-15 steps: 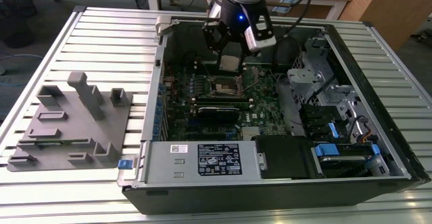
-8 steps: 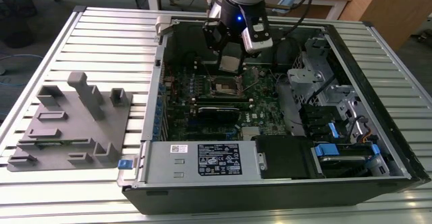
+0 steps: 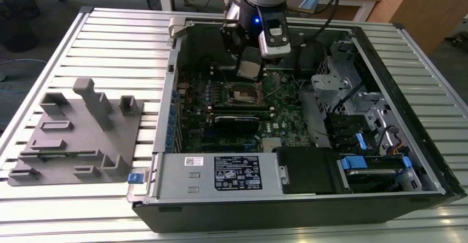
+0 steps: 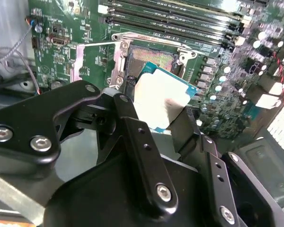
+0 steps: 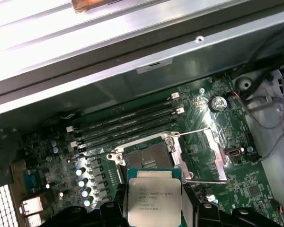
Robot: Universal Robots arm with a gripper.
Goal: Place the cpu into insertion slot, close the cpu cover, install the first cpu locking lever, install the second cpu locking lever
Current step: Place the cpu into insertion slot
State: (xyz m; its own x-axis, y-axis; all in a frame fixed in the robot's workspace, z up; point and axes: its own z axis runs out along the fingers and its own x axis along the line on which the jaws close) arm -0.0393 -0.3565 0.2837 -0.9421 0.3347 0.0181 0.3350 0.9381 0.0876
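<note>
My gripper (image 3: 249, 67) hangs inside the open computer case, shut on the cpu (image 3: 249, 71), a flat square chip with a silvery top. The chip sits between the two black fingers (image 4: 125, 104) in both wrist views, cpu (image 4: 163, 99) and cpu (image 5: 154, 201). It hovers a little above and just beside the insertion slot (image 3: 245, 93), not touching it. The insertion slot (image 5: 149, 156) is bare, with its dark centre showing. The cpu cover (image 5: 213, 156), a thin silvery frame, is swung open to one side of the insertion slot (image 4: 151, 56); it shows as cpu cover (image 4: 97, 61) in the second wrist view.
Long black memory slots (image 5: 128, 120) run beside the socket. The case's metal walls (image 3: 172, 89) ring the board. A power supply with a label plate (image 3: 234, 171) and drive bays with blue tabs (image 3: 365, 144) fill the near side. A grey fixture block (image 3: 80, 128) stands at the exterior view's left.
</note>
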